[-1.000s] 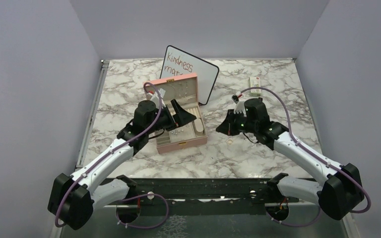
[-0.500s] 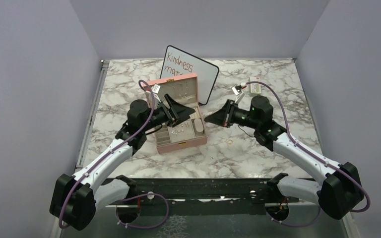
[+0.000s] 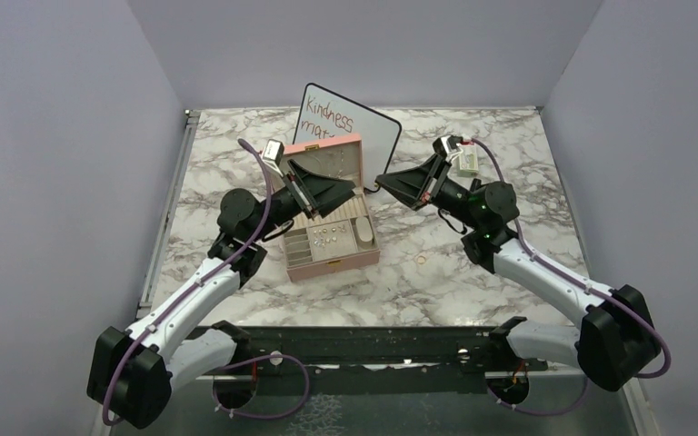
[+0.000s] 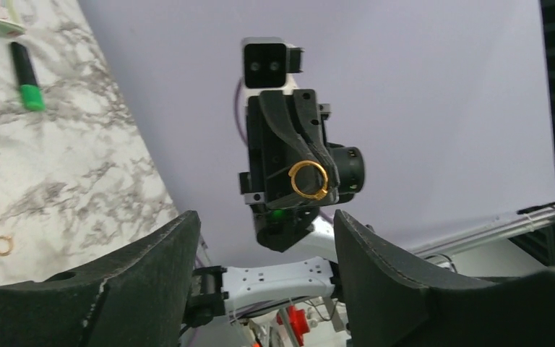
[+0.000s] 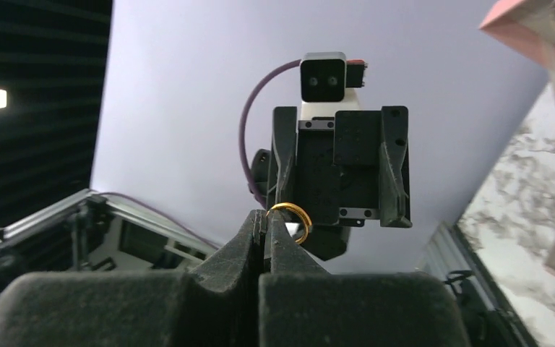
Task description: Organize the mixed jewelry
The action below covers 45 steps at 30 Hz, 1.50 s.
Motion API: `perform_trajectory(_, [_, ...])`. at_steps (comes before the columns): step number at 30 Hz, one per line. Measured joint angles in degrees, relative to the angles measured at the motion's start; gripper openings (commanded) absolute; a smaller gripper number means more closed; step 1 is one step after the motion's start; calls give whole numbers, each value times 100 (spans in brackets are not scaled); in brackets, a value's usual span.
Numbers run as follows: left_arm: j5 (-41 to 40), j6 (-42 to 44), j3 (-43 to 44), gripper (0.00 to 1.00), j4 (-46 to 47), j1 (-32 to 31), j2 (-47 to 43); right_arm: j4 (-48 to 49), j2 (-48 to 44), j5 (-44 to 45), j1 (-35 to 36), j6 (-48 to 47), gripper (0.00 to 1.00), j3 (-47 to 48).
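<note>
Top external view: an open pink box is seen at the middle of the marble table, its lid propped upright. A whiteboard is leaned behind the box; "Kindness" is read on it in red, and a second line starting "mat" is cut off by the lid. Small gold pieces are noted in the box's tray compartments. One loose ring lies on the table right of the box, apart from it. A white-green packet far right of the box is partly hidden by the right wrist. The left gripper is held above the box, pointing right. The right gripper is held in the air just right of the box, pointing left, so the two face each other tip to tip.

Left wrist view: the left gripper is seen with its fingers wide apart and nothing between them. Across the gap the right gripper is seen head-on, a gold ring pinched at its tip. A green marker is recorded on the marble.

Right wrist view: the right gripper is closed, its fingers clamped on the gold ring. The left gripper is seen opposite, fingers apart. A corner of the pink box shows at upper right.
</note>
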Motion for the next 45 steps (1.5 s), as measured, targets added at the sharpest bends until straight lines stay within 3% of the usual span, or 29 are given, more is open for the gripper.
perform_trajectory(8, [-243,-83,485,56,925,-629,306,1506,334,85,24,1366,1,33])
perform_trajectory(15, [-385,-129,715,54,1504,-931,625,2216,396,103,28,1893,1,160])
perform_trajectory(26, [-474,-227,1145,51,2057,-1207,1167,2559,398,98,55,2159,1,321])
perform_trajectory(34, [-470,-540,1189,37,2717,-1335,1464,2728,479,98,55,2295,1,319])
perform_trajectory(45, [-487,-817,1187,34,3213,-1344,1545,2828,498,98,55,2361,1,319])
